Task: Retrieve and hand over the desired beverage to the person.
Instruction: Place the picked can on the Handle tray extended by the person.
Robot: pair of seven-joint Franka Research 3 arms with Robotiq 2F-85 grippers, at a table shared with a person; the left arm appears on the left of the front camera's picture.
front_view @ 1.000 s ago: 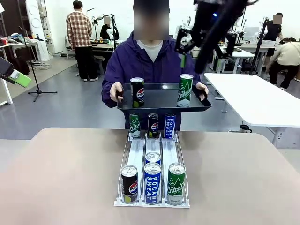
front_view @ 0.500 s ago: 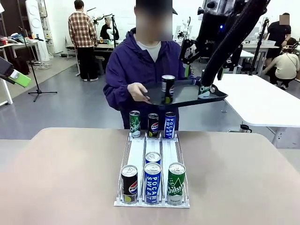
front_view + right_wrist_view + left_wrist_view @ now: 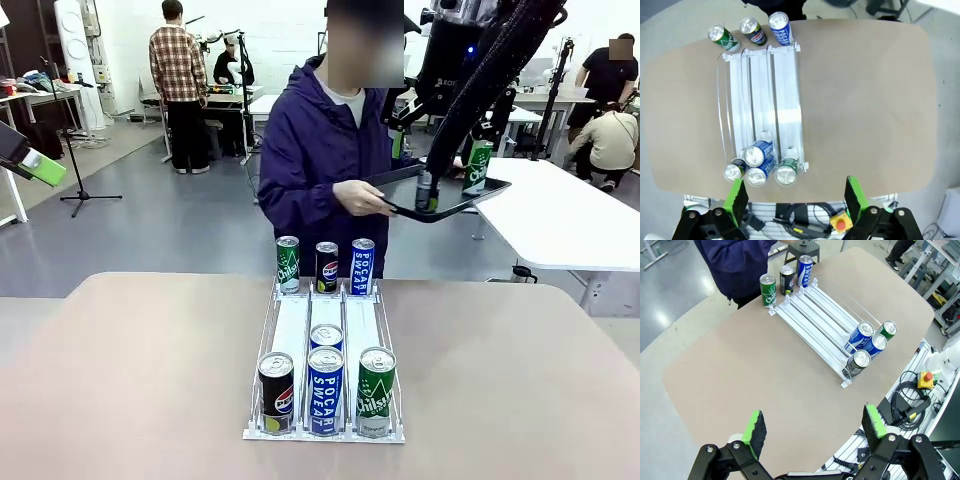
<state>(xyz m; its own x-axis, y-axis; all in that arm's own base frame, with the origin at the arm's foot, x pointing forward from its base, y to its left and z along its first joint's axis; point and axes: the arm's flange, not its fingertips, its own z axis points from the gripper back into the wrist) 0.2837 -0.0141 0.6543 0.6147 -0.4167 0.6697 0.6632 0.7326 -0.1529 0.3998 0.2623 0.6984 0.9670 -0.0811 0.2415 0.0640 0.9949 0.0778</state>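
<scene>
The person [image 3: 320,160] in a dark purple hooded jacket stands past the table's far edge, turned to the right. Both hands carry a black tray [image 3: 492,192] out to the right side. On it stand a green can [image 3: 478,167] and a dark can [image 3: 425,190], the latter half hidden behind my right arm. My right gripper [image 3: 405,140] [image 3: 795,197] hangs high beside the person, open, nothing in it. At the left edge my left gripper [image 3: 30,160] [image 3: 814,427] is raised too, open with nothing between its fingers.
A white three-lane rack [image 3: 295,330] [image 3: 760,95] [image 3: 815,315] lies mid-table. Green, black and blue cans stand at its far end, several more at the near end [image 3: 325,390]. A white table [image 3: 550,210] stands at the right. Other people work in the background.
The person has turned to the right and swung the tray with both cans from in front of the chest out to the right. My right arm stayed about as high.
</scene>
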